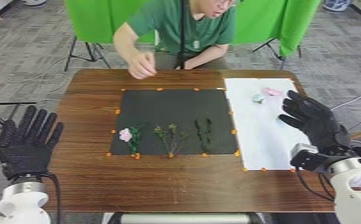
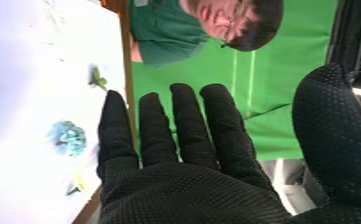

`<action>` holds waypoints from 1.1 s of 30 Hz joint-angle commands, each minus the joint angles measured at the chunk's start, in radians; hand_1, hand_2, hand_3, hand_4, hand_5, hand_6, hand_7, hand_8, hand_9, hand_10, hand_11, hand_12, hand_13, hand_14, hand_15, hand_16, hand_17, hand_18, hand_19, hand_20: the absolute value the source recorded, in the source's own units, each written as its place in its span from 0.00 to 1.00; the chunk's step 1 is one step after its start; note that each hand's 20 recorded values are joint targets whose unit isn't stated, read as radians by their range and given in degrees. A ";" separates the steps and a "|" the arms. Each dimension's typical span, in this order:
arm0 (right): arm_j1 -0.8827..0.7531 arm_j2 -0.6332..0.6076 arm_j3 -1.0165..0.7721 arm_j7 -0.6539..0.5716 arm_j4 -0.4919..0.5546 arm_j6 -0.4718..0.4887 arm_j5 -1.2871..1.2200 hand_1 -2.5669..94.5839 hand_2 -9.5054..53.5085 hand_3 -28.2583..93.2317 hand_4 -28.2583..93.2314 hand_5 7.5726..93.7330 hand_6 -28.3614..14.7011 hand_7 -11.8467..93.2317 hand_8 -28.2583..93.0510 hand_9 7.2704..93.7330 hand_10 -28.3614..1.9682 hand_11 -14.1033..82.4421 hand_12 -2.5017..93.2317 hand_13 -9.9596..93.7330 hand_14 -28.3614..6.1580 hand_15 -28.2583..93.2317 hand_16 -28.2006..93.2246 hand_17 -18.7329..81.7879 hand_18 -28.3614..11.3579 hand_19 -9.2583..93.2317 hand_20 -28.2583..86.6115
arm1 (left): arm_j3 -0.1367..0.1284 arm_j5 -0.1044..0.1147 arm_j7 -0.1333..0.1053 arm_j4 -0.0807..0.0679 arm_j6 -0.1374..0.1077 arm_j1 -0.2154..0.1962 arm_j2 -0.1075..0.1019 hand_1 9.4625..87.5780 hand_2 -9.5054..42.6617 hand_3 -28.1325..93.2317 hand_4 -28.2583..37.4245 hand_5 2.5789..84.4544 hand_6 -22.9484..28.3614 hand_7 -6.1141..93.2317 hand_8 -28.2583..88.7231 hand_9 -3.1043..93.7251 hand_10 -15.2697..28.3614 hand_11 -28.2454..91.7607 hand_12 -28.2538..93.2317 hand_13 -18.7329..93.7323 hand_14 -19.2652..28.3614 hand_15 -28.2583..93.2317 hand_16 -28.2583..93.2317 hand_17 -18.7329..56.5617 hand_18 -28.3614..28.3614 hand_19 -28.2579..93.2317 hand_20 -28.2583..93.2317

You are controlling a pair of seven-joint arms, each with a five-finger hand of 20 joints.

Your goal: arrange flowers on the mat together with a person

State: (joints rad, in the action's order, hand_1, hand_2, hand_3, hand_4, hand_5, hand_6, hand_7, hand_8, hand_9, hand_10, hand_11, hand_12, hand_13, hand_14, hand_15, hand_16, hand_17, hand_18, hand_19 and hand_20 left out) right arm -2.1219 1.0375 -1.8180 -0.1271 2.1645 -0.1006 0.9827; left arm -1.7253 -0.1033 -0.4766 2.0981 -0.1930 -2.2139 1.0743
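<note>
In the head view the black mat (image 1: 168,107) carries a pink flower (image 1: 126,134) with green leaves at its near left, a leafy sprig (image 1: 171,139) in the near middle and a dark green stem (image 1: 204,135) at the near right. On the white sheet (image 1: 263,130) lie a pink flower (image 1: 271,91) and a pale blue flower (image 1: 258,98). My right hand (image 1: 311,115) is over the sheet's right edge, open and holding nothing. Off the table's left edge, my left hand (image 1: 25,142) is open. In the right wrist view my right hand (image 2: 190,192) has straight fingers; a blue flower (image 2: 68,138) lies beside it.
A person sits across the brown table (image 1: 185,185), one bare hand (image 1: 142,65) over its far edge, touching no flower. Orange pieces of tape (image 1: 118,111) hold the edges of mat and sheet. A green curtain (image 1: 101,25) hangs behind the person.
</note>
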 commanded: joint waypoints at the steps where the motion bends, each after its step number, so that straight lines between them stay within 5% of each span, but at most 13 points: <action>1: 0.003 0.006 0.023 -0.013 0.004 -0.014 -0.015 0.27 0.19 0.89 0.02 0.29 0.56 0.26 0.14 0.33 0.53 0.21 0.14 0.35 0.49 0.30 0.30 0.28 0.30 0.39 0.34 | 0.002 0.025 -0.006 0.008 -0.023 -0.033 0.009 0.19 0.41 0.85 0.00 0.47 0.59 0.20 0.14 0.39 0.62 0.38 0.26 0.40 0.68 0.42 0.17 0.15 0.76 0.54 0.31; 4: 0.006 0.005 0.025 -0.028 0.006 -0.025 -0.014 0.27 0.19 0.89 0.02 0.29 0.56 0.25 0.14 0.33 0.53 0.21 0.14 0.36 0.48 0.30 0.30 0.28 0.29 0.39 0.34 | 0.004 0.020 0.002 0.001 -0.029 -0.031 0.014 0.19 0.41 0.85 0.00 0.47 0.59 0.20 0.14 0.40 0.63 0.38 0.27 0.40 0.68 0.42 0.17 0.15 0.76 0.54 0.31; 7: 0.027 -0.003 0.050 -0.039 0.003 -0.062 -0.027 0.27 0.19 0.89 0.02 0.29 0.55 0.25 0.14 0.33 0.53 0.21 0.15 0.36 0.46 0.30 0.30 0.28 0.28 0.39 0.34 | 0.008 0.041 0.003 0.002 -0.026 -0.036 0.023 0.19 0.41 0.85 0.00 0.47 0.59 0.20 0.14 0.40 0.63 0.38 0.27 0.40 0.68 0.42 0.17 0.15 0.76 0.54 0.31; 17: 0.018 -0.002 0.053 -0.046 0.008 -0.063 -0.023 0.27 0.20 0.89 0.02 0.29 0.55 0.26 0.14 0.34 0.53 0.21 0.15 0.37 0.46 0.30 0.31 0.28 0.27 0.40 0.34 | 0.007 0.033 0.010 0.009 -0.028 -0.048 0.035 0.19 0.41 0.85 0.00 0.48 0.59 0.21 0.14 0.40 0.63 0.38 0.27 0.41 0.68 0.43 0.17 0.15 0.76 0.54 0.31; 25: 0.092 -0.027 0.132 -0.063 -0.014 -0.120 -0.012 0.28 0.20 0.89 0.02 0.29 0.55 0.26 0.14 0.34 0.53 0.21 0.15 0.37 0.46 0.30 0.31 0.28 0.27 0.40 0.34 | 0.009 0.035 0.007 0.009 -0.025 -0.045 0.030 0.19 0.41 0.85 0.00 0.48 0.59 0.21 0.14 0.40 0.64 0.38 0.27 0.41 0.68 0.43 0.17 0.15 0.76 0.54 0.31; 33: 0.030 -0.002 0.070 -0.057 -0.003 -0.062 -0.027 0.28 0.20 0.89 0.02 0.29 0.55 0.26 0.14 0.34 0.53 0.21 0.15 0.37 0.46 0.30 0.31 0.28 0.27 0.40 0.34 | 0.013 0.040 0.013 0.006 -0.028 -0.041 0.019 0.19 0.41 0.85 0.00 0.48 0.59 0.21 0.14 0.40 0.64 0.38 0.27 0.41 0.68 0.43 0.17 0.15 0.76 0.55 0.31</action>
State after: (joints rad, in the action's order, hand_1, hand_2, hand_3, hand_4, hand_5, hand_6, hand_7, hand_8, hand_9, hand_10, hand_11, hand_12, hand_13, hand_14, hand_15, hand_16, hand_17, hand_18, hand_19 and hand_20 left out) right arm -2.0459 1.0203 -1.6872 -0.1842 2.1521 -0.2068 0.9614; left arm -1.7188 -0.0725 -0.4754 2.1069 -0.2127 -2.2473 1.0978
